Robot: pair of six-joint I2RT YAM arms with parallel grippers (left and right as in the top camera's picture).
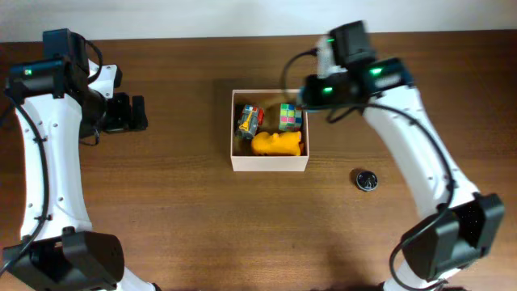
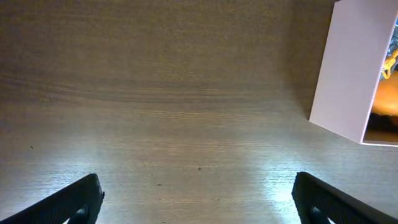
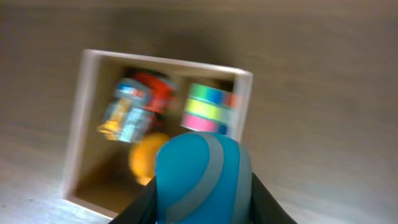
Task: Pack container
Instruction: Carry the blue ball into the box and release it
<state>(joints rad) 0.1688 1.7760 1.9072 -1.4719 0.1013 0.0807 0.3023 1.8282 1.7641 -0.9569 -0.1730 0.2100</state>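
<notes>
my right fingers (image 3: 142, 208) are clamped on a blue toy (image 3: 202, 174), hovering just above the container (image 3: 76, 124), which sits in the middle of the table (image 1: 161, 202). my left fingers (image 2: 78, 199) are spread wide, holding nothing, over the table left of the container.

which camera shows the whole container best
Overhead: the container shows nearly whole and sharp. Left wrist catches only one white outer wall and part of the inside at the frame edge; right wrist is blurred, with a blue object covering part of it.
</notes>
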